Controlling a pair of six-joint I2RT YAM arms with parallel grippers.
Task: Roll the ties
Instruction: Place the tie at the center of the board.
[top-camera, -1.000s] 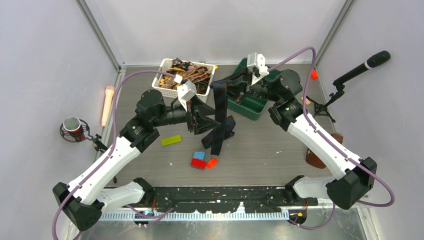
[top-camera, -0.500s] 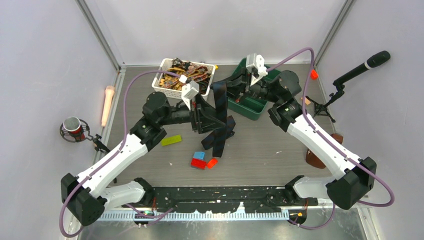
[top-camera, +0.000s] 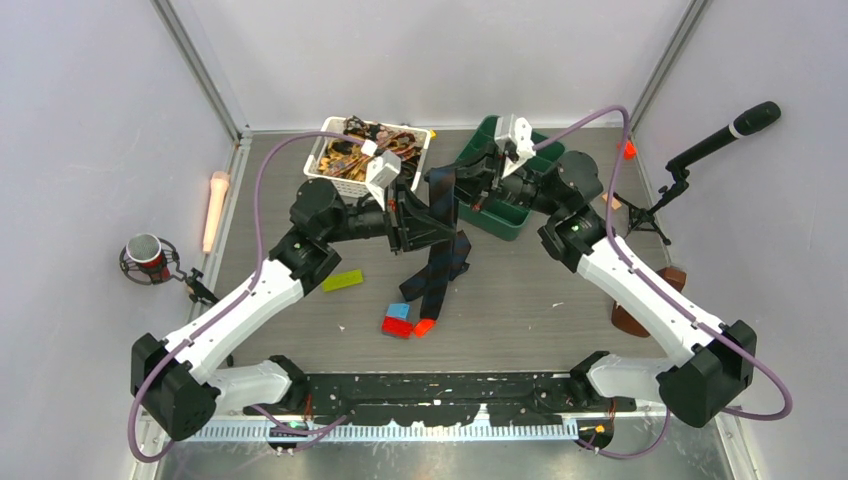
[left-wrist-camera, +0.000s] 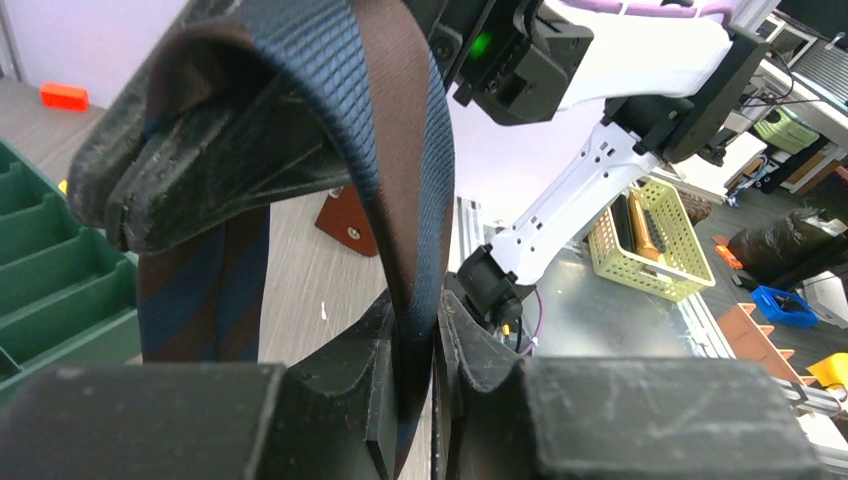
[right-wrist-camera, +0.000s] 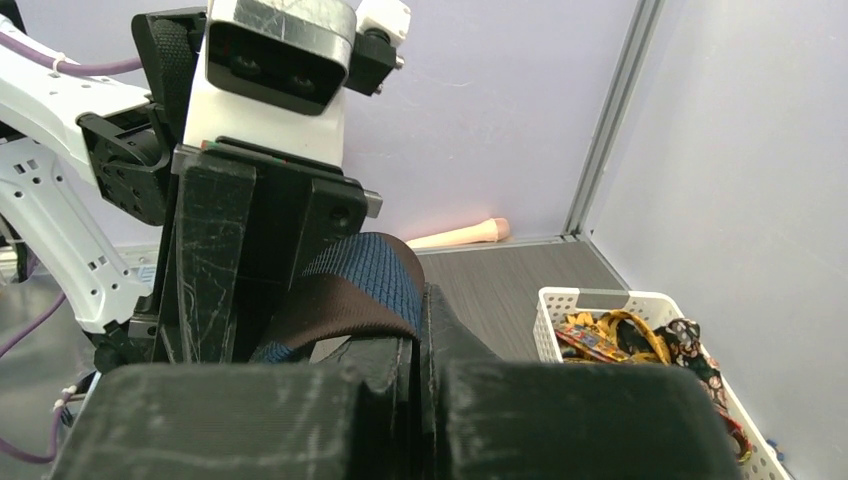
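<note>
At the back middle of the table (top-camera: 560, 290), both arms meet over one tie (top-camera: 432, 290), the dark blue one with brown diagonal stripes. My left claw (left-wrist-camera: 425, 345) is still closing around the fabric: from its wrist camera I see the strip running straight down between the two fingers, not yet gripped. My right claw (right-wrist-camera: 417, 330) is closed, with the same tie caught between its fingers and curling up over one of them in a short loop. From above, the tie hangs from my right claw and trails toward me on the table, its lower end lying just beside a blue brick (top-camera: 399, 311) and a red brick (top-camera: 397, 327). The other ties (top-camera: 350, 155), brown and gold, sit heaped in the white basket (top-camera: 343, 186) behind my left arm. A green tray (top-camera: 505, 218) lies under my right wrist.
</note>
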